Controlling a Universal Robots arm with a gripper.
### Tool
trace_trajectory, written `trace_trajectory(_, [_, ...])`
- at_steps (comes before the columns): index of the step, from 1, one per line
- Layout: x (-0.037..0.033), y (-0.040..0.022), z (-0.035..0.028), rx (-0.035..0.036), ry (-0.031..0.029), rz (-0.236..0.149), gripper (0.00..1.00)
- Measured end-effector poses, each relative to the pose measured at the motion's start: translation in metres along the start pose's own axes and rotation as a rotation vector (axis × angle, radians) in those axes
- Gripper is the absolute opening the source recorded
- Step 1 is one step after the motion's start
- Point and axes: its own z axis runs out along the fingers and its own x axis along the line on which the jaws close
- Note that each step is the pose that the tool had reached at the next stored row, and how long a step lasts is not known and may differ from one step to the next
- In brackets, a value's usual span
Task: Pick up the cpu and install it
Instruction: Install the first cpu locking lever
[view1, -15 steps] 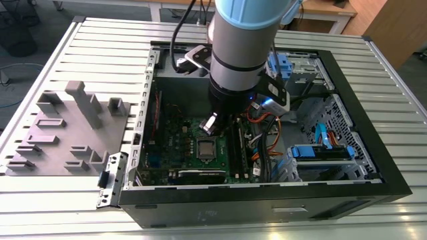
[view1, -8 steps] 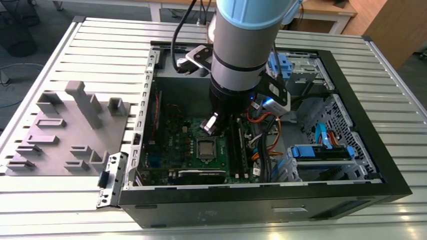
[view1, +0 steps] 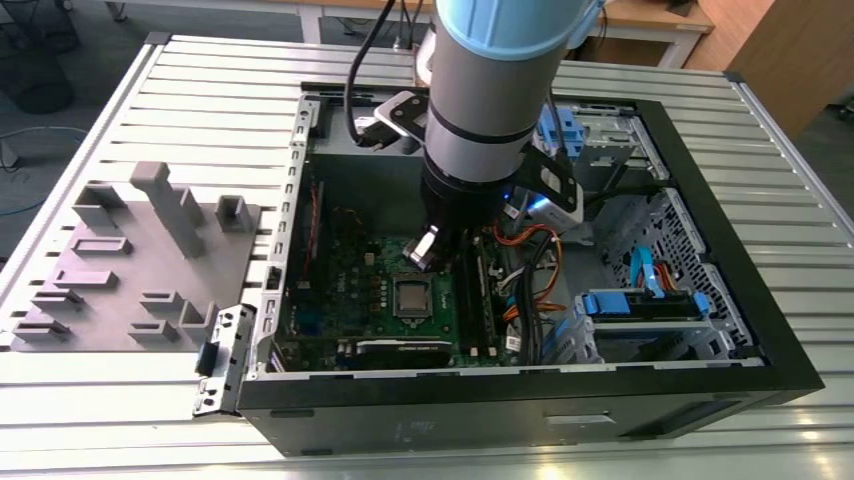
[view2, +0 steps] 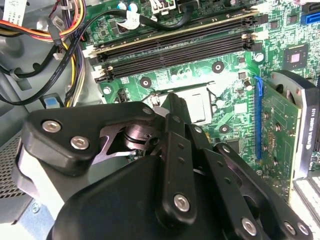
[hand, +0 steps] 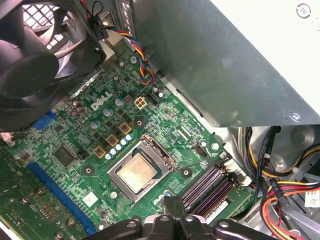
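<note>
Hovering above the board (hand: 75, 200), the gripper (hand: 170, 210) was shut on nothing; cpu (hand: 137, 171) lay in the socket (hand: 165, 155). Risk: any slight misalignment could bend pins.

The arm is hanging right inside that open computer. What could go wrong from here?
The cpu already lies in its socket frame with the gripper just above; pressing down off-centre could damage it. The coloured cables beside the memory slots could catch the arm when it moves.

White logo (hand: 100, 101) on motherboard (hand: 165, 120)
</note>
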Motion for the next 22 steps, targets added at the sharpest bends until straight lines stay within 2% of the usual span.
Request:
trace_trajectory(14, [-0.0022, 0.0002, 0.0007, -0.0003, -0.0001, 0.000, 0.11])
trace_trajectory(22, [-0.0093, -0.0004, 0.0022, -0.0002, 0.0000, 0.000, 0.11])
